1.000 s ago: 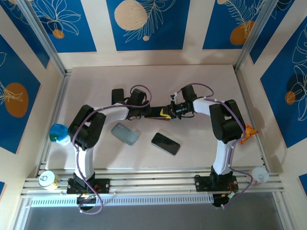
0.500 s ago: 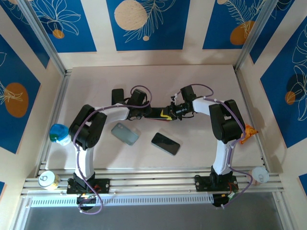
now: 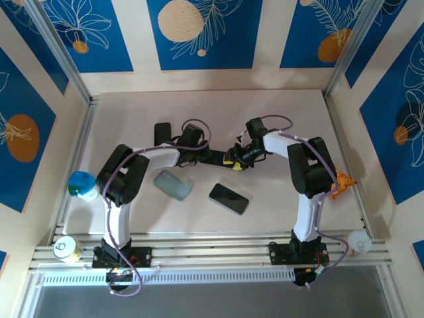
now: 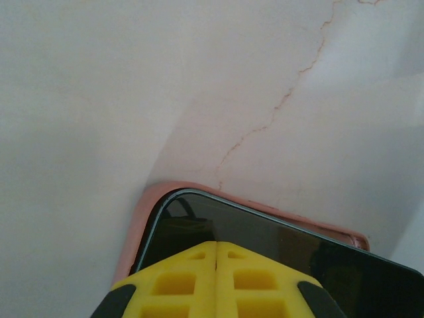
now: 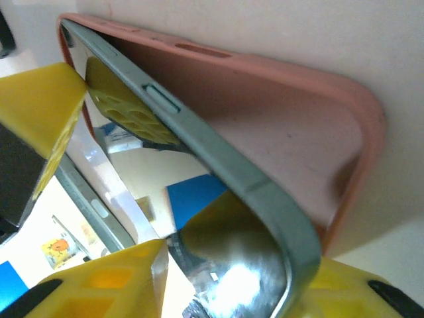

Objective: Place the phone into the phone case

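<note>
Left wrist view: the left gripper (image 4: 216,281) is standing fully closed, its two yellow fingers (image 4: 175,285) meeting along a single seam with nothing clamped between them, and the tips are sitting over the dark glass of the phone (image 4: 278,248). In the right wrist view the right gripper (image 5: 245,262) is standing with its jaws parted, one yellow finger (image 5: 106,285) lying on the screen side and the other on the case side, so that the end of the phone is passing between them. The screen-side finger is showing a gap to its own reflection in the glass, so the jaws are not clamping the phone. The phone is lying in the pink phone case (image 5: 265,112) at a tilt: one long edge, with its side button, is standing above the case wall, and the pink inner floor is showing beside it. Phone and case are resting on the pale table (image 4: 132,99), mid-table between the two wrists in the top external view. Nearer the arm bases, a second dark phone (image 3: 228,199) and a grey-blue slab (image 3: 172,185) are lying flat and apart from each other. A can (image 3: 66,248) is sitting on the front rail at the left.
</note>
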Available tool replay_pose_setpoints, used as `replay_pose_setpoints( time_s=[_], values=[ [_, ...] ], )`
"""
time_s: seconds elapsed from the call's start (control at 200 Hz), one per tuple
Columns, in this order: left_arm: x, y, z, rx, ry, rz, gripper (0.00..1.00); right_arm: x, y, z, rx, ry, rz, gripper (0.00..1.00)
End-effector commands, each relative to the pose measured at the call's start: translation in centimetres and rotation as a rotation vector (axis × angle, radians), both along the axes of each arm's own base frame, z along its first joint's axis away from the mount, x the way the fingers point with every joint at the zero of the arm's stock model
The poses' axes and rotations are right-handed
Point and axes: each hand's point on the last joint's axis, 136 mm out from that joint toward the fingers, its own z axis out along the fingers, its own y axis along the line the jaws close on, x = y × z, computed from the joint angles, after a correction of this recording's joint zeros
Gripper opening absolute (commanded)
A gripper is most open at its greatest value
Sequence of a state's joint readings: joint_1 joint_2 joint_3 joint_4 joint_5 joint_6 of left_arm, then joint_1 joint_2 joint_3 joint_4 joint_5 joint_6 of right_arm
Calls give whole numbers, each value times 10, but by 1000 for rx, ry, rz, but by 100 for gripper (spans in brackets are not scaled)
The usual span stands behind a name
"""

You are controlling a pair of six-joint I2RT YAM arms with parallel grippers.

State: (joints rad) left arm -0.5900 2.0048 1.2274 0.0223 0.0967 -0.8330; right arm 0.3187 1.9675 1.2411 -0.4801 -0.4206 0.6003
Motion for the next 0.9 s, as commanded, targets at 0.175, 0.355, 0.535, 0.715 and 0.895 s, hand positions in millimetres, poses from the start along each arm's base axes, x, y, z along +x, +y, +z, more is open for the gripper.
replay_pose_setpoints(
  time_s=[0.175, 0.355, 0.535, 0.715, 0.895],
  values=[
    [-6, 7, -22, 22, 35, 23, 0, -5, -4, 7, -64, 29, 21, 55],
    [-6, 7, -23, 17, 36, 24, 0, -1, -4, 9, -70, 23, 20, 56],
    [-4, 7, -20, 14, 31, 25, 0, 5, -3, 10, -68, 11, 11, 56],
    [-3, 5, -22, 14, 35, 26, 0, 9, -2, 10, -68, 5, 5, 56],
    [0, 4, -22, 13, 36, 25, 0, 10, -3, 7, -71, 1, 0, 56]
  ],
)
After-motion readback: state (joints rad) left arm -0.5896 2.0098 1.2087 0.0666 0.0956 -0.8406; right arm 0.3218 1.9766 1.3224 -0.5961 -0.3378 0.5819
